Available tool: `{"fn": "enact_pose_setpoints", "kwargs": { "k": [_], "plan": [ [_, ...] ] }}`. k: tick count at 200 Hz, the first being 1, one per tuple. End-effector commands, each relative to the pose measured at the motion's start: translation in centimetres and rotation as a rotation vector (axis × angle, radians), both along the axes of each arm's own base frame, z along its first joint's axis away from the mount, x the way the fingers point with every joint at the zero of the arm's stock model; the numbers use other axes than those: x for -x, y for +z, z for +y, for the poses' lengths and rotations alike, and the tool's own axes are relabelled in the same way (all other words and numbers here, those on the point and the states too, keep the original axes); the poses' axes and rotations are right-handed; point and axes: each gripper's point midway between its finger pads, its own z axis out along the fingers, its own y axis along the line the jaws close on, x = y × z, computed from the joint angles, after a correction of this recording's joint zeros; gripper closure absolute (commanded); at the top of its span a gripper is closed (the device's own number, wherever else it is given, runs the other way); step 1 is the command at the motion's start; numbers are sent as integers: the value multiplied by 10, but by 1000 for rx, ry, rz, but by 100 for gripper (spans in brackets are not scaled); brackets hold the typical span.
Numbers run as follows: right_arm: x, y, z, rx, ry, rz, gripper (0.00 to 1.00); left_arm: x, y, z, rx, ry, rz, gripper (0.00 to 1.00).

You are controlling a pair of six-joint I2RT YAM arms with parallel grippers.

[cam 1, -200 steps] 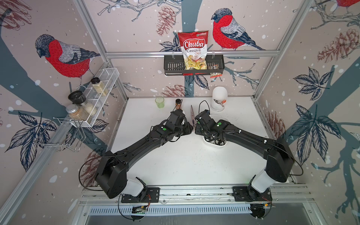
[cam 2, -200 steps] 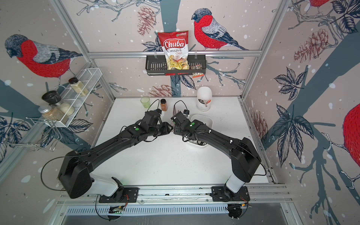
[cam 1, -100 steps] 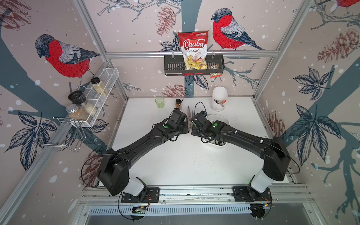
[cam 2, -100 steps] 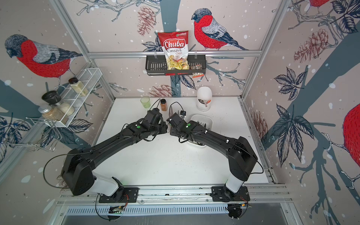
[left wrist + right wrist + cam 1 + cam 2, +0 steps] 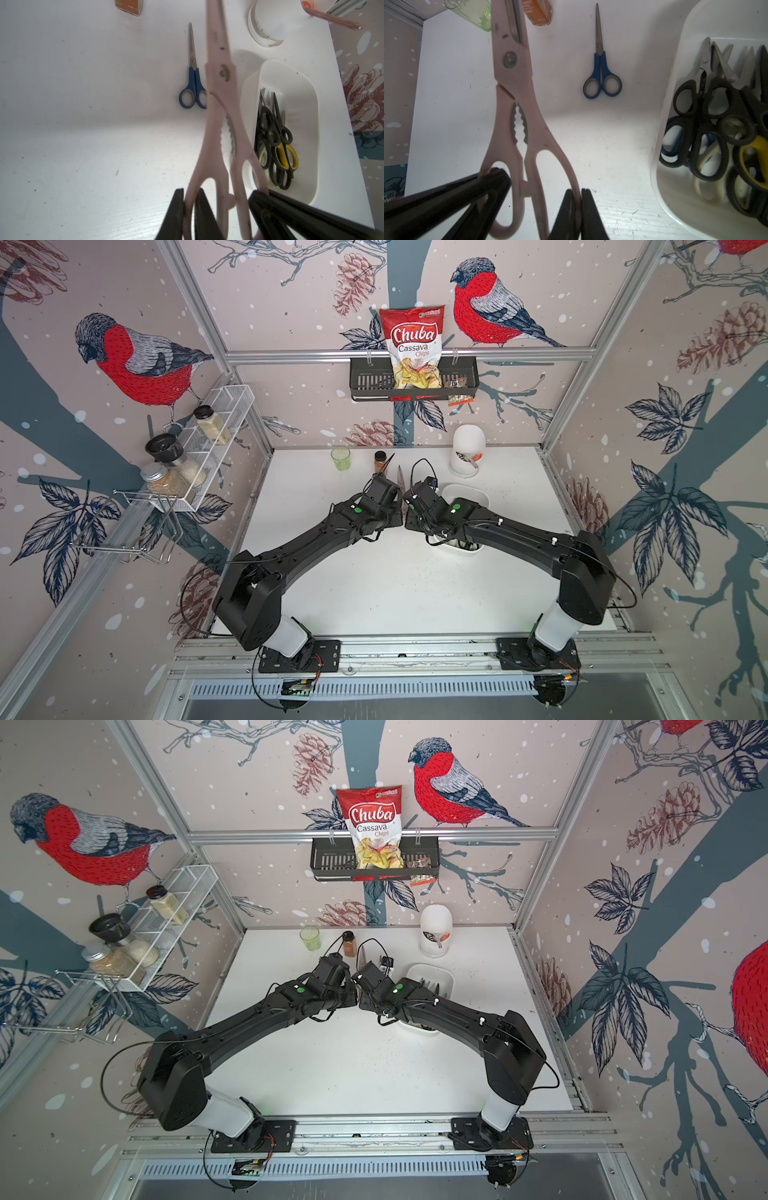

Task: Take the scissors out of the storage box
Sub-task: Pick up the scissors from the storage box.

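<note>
Now L fingers (image 5: 175, 215), R fingers (image 5: 591, 216) pinch pink plastic scissors' (image 5: 513, 83) oval loops.

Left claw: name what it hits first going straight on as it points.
Nothing near, it seems: the left claw, shut on the pink scissors, aims between the spice jar and the white container; the blue scissors lie lower, beside that line. Depth unclear.

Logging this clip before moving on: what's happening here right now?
Both arms hold one pink scissors above the table: the left pincer is shut on one handle loop, the right pincer on the other. A blue pair lies on the table outside the white box, where several black and yellow-handled pairs are piled.
</note>
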Motion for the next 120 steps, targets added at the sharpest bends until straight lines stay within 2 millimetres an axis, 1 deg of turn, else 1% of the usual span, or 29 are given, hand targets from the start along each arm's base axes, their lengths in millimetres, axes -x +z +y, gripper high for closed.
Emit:
{"fn": "enact_pose_setpoints", "kwargs": {
  "k": [1,10,15,31,39,61,66,71,84,90,108,120],
  "plan": [
    [-4,5,6,-17,-3,-20,100,-2,3,-6,-1,-30,-9,93],
    [-4,5,7,-17,0,-20,100,-2,3,-7,0,-32,-7,94],
    [-5,5,7,-20,2,-21,100,-2,2,-7,0,-34,-6,97],
    [-6,6,9,-21,6,-24,98,-2,2,-8,2,-36,-3,98],
    [-6,7,10,-24,8,-27,94,-2,2,-9,5,-36,-2,97],
    [-8,8,9,-25,7,-30,67,-1,-1,-10,16,-28,14,98],
    [-10,8,7,-23,2,-30,61,-1,-1,-10,23,-25,20,98],
    [-10,8,5,-20,-3,-28,58,-2,-2,-10,28,-24,26,98],
    [-11,9,-3,-13,-21,-23,52,-4,-6,-7,44,-11,46,98],
    [-12,10,-7,-15,-30,-24,50,-5,-9,-5,46,-7,54,98],
    [-13,21,-20,-61,-49,-41,46,-11,-14,3,43,8,66,98],
    [-15,29,-32,-97,-73,-52,44,-17,-19,10,26,16,64,98]
  ]
}}
